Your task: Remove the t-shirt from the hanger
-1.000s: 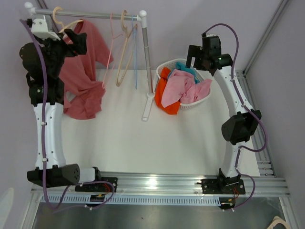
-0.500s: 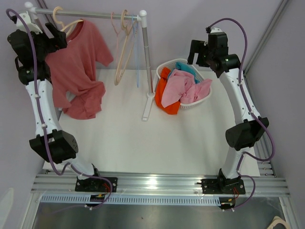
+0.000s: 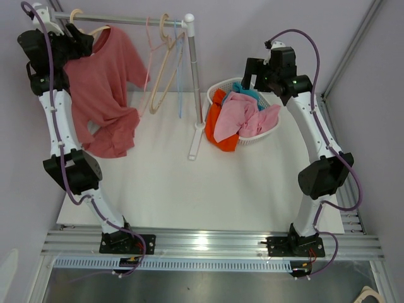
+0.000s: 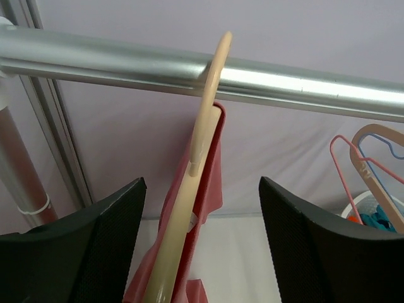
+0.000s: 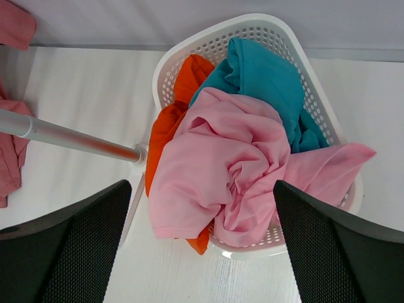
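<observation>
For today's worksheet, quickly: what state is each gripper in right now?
Left gripper: open, fingers either side of the hanger, not gripping it.
Right gripper: open, holding nothing.

Pale lilac walls [image 3: 252, 25] surround the white table [image 3: 189, 189] I work over, an aluminium rail [image 3: 208, 240] along its near edge.

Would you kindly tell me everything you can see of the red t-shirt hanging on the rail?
The t-shirt is a faded red, short-sleeved, of soft thin fabric. It hangs askew from a cream hanger on the metal rail, at the far left. One sleeve juts out to the right, and the lower part lies crumpled on the white table. The open left hand straddles the hanger near the collar, not gripping any cloth.
</observation>
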`<action>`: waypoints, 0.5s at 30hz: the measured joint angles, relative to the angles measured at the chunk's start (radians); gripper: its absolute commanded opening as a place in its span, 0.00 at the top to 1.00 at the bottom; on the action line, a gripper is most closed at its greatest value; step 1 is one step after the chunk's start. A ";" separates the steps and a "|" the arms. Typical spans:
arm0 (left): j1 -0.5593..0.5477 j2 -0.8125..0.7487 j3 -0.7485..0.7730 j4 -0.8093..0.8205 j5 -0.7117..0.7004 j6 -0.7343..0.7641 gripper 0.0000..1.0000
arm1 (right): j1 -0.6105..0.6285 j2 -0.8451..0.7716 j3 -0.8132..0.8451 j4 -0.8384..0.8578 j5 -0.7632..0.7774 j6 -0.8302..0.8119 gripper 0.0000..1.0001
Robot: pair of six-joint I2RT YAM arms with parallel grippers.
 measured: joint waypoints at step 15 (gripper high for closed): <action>-0.076 0.066 0.016 0.154 -0.058 -0.019 0.99 | 0.002 -0.009 -0.085 0.050 -0.074 -0.015 0.01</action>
